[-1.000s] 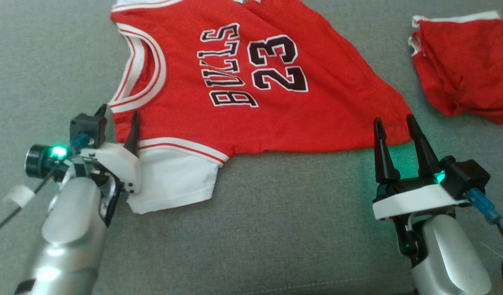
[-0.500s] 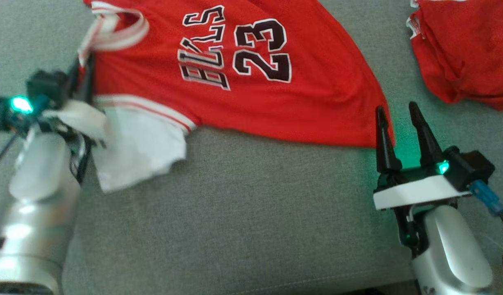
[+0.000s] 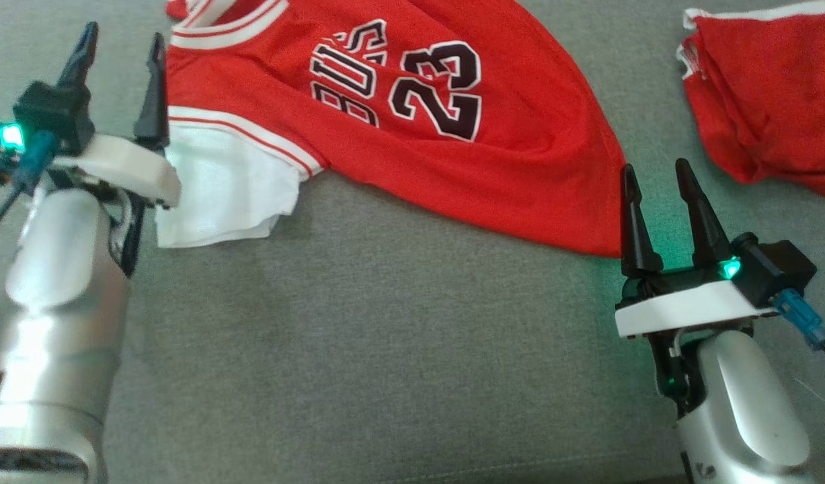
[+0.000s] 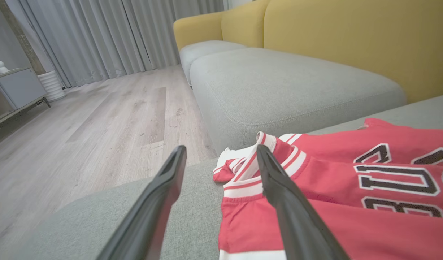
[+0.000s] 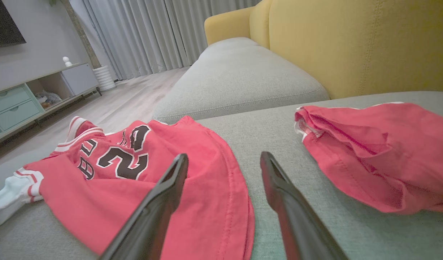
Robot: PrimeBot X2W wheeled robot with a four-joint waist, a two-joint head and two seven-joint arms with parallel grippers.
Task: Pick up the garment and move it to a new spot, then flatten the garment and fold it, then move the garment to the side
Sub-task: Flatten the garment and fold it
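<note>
A red jersey (image 3: 412,134) with the number 23 lies spread on the grey sofa seat (image 3: 385,349), slightly rumpled. Its white sleeve (image 3: 217,195) points toward the robot. The left pincer (image 3: 124,32) stands spread and empty just beside the jersey's shoulder edge. One finger is close against the striped trim, but I cannot tell whether it touches. The right pincer (image 3: 655,166) is also spread and holds nothing. It sits at the corner of the jersey's hem. Red shorts (image 3: 768,114) lie crumpled on the seat to the right, apart from the jersey.
</note>
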